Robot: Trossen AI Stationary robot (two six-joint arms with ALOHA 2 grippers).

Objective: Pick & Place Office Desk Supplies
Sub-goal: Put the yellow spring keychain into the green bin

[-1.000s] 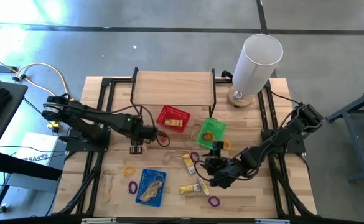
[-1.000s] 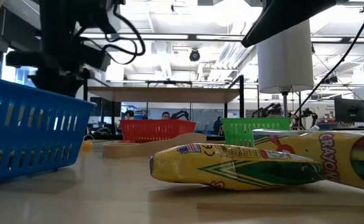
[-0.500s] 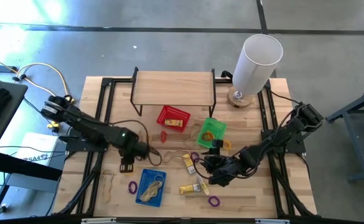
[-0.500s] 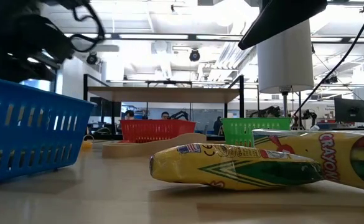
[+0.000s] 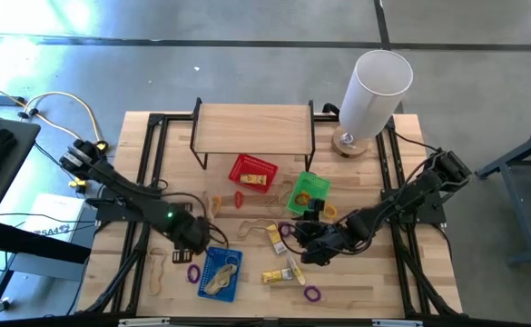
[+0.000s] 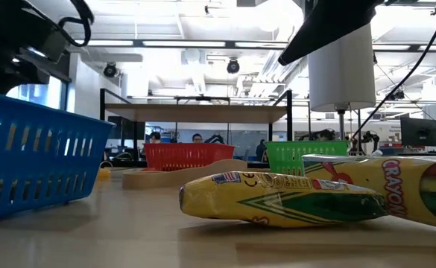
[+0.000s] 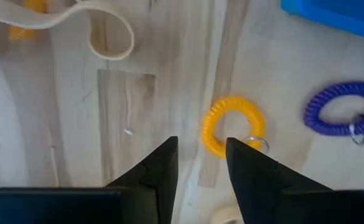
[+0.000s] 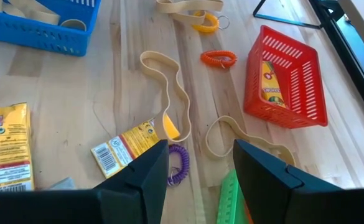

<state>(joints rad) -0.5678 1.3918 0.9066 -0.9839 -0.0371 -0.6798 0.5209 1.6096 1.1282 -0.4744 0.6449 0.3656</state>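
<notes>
Supplies lie scattered over the lower half of the wooden surface (image 5: 247, 123) in the high view. The left gripper (image 7: 200, 158) hovers at lower left of centre in that view, just beside the blue basket (image 5: 218, 272). Its fingers stand apart with nothing between them, and its wrist view shows a yellow coil loop (image 7: 231, 126) just ahead of the fingertips, a purple coil loop (image 7: 343, 116) at the right edge of that frame and a pale tan band (image 7: 110, 34) at upper left.

The right gripper (image 8: 200, 163) sits right of centre in the high view, near the green basket (image 5: 308, 192). Its fingers are also apart and empty. Ahead of them in its wrist view lie a small purple loop (image 8: 178, 163), a yellow crayon pack (image 8: 124, 148) and a long tan band (image 8: 166, 90). Farther off, toward the upper middle of that frame, rests an orange coil loop (image 8: 218, 58), just beside the red basket (image 8: 287, 78), which holds another crayon pack.

In the low view, a yellow crayon packet (image 6: 277, 197) lies in the foreground on the surface.
</notes>
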